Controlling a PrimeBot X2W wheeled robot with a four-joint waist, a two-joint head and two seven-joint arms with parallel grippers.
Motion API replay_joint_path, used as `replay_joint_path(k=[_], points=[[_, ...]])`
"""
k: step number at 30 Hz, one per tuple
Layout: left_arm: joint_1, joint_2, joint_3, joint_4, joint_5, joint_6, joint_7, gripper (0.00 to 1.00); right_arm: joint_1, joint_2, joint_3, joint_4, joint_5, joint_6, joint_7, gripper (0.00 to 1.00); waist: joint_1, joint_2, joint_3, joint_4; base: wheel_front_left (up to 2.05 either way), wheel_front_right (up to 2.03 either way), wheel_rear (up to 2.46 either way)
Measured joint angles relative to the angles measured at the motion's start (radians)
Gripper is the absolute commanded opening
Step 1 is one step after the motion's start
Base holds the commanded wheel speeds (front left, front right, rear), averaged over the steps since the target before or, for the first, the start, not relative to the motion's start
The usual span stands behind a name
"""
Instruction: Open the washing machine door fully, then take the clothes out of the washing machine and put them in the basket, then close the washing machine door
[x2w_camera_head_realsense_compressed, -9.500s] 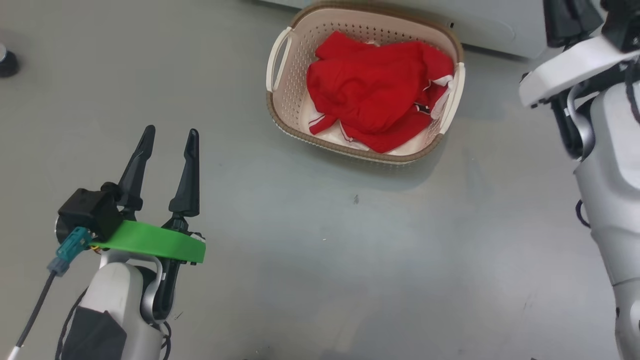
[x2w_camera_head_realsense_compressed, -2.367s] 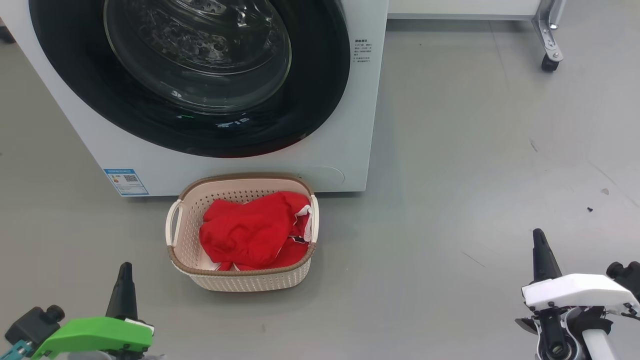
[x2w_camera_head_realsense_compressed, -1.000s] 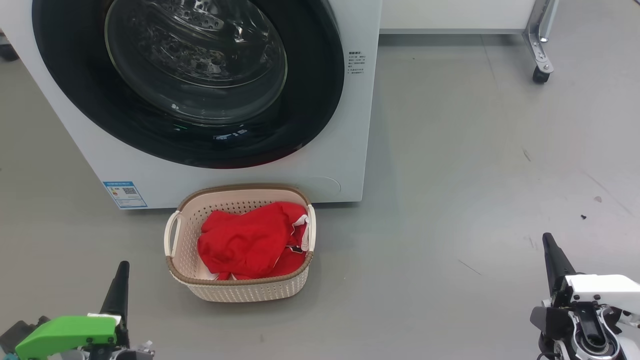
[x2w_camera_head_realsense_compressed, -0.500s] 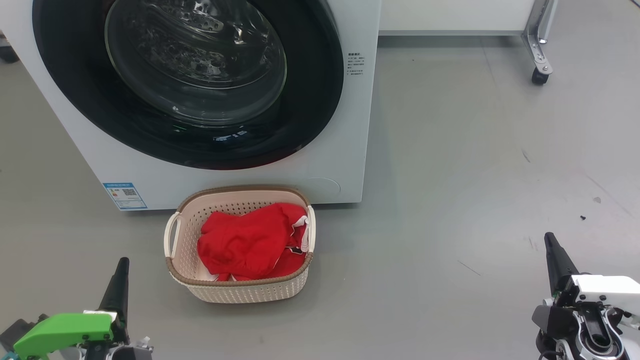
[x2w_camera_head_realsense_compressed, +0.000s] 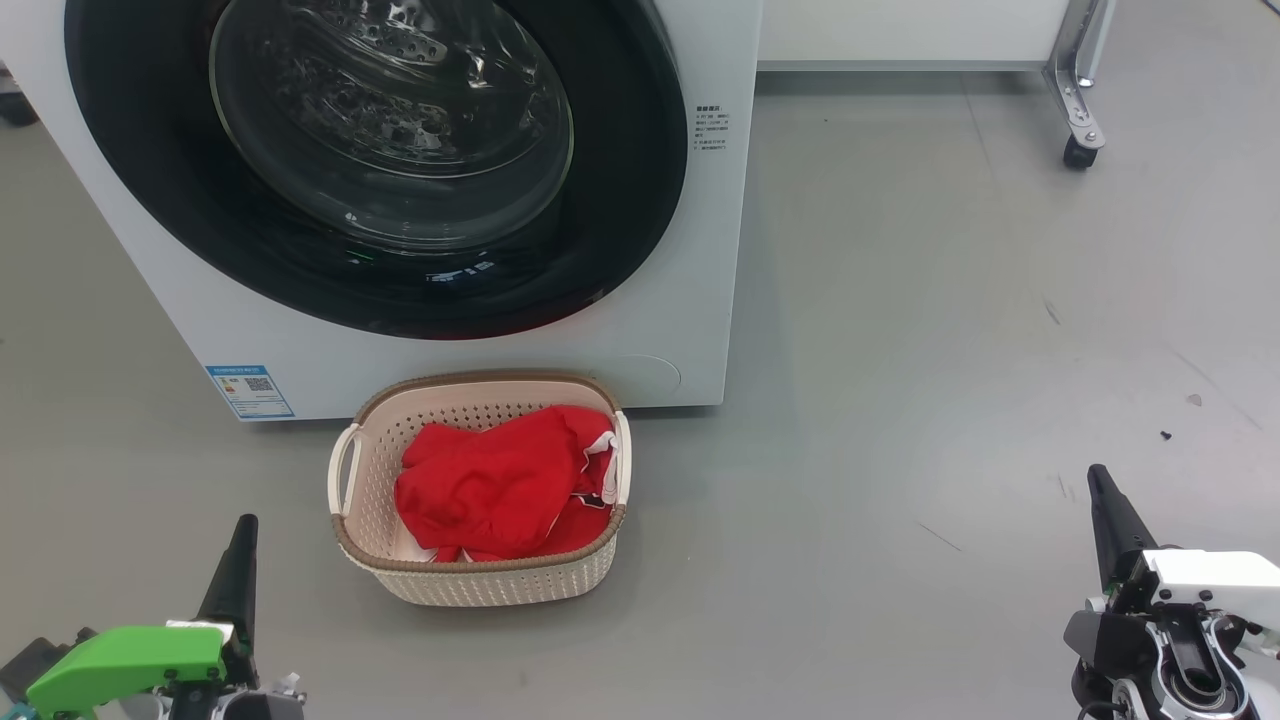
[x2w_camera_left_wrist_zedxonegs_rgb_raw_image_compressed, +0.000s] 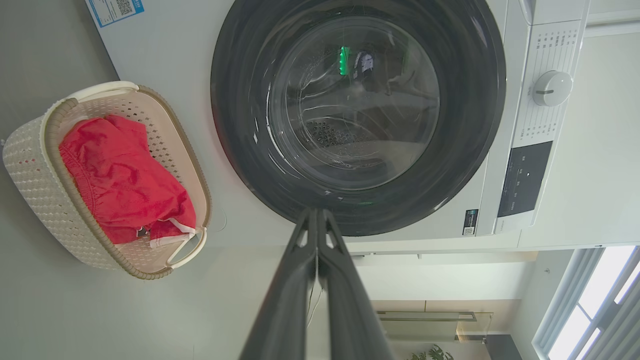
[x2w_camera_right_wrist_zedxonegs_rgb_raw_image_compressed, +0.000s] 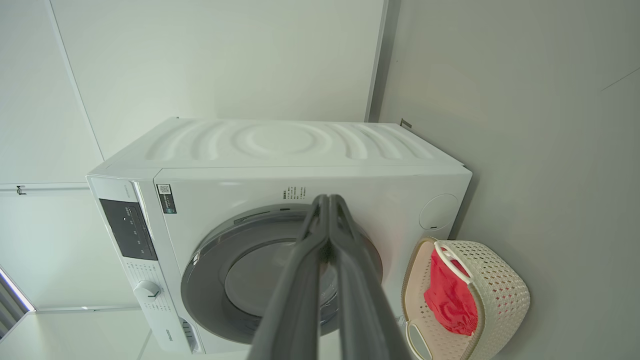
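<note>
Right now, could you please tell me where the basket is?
In the head view, the basket sits on the floor left of centre, directly in front of the washing machine, beneath its closed door, holding the red clothes.

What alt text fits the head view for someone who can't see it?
A white washing machine with its black-rimmed door closed stands on a grey floor, with a cream basket of red clothes in front of it. The left gripper and right gripper, both shut, show at the lower corners.
</note>
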Motion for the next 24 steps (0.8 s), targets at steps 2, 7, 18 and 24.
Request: replay_joint_path(k=[2, 7, 18, 24], points=[[0.000, 0.000, 0.000, 0.000, 0.000, 0.000, 0.000, 0.00, 0.000, 0.000, 0.000, 0.000, 0.000, 0.000, 0.006, 0.00, 0.0000, 0.0000, 0.000, 0.000, 0.00, 0.00, 0.00], [0.000, 0.000, 0.000, 0.000, 0.000, 0.000, 0.000, 0.00, 0.000, 0.000, -0.001, 0.000, 0.000, 0.000, 0.006, 0.00, 0.0000, 0.0000, 0.000, 0.000, 0.00, 0.00, 0.00], [-0.001, 0.000, 0.000, 0.000, 0.000, 0.000, 0.000, 0.00, 0.000, 0.000, -0.001, 0.000, 0.000, 0.000, 0.006, 0.00, 0.0000, 0.0000, 0.000, 0.000, 0.00, 0.00, 0.00], [-0.001, 0.000, 0.001, 0.000, 0.000, 0.000, 0.000, 0.00, 0.000, 0.000, -0.002, 0.000, 0.000, 0.000, 0.006, 0.00, 0.0000, 0.0000, 0.000, 0.000, 0.00, 0.00, 0.00]])
